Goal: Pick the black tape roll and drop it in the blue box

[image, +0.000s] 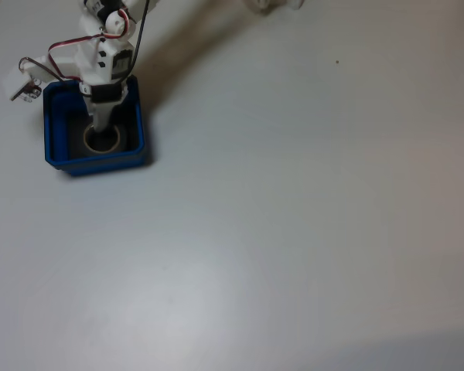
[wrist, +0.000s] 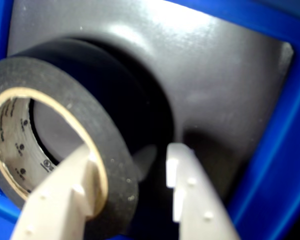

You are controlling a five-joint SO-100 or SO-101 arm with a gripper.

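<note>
Cream plastic hand (wrist: 135,180) reaching down into the blue box (wrist: 285,150), fingers (wrist: 190,195) standing apart: one inside the core of the black tape roll (wrist: 65,95), the other outside its wall, not pressing it. Roll lying inside the box on the dark grey floor. In the fixed view, box (image: 56,158) sitting at the left on the pale tabletop (image: 294,232).

The fixed view is evenly bright but soft and slightly hazy, and the arm throws a broad diffuse shadow up and to the right across the pale tabletop (image: 294,232). In the wrist view, glare washes the grey floor of the blue box (wrist: 290,130), while the near claw (wrist: 127,172) fingers are blurred.
</note>
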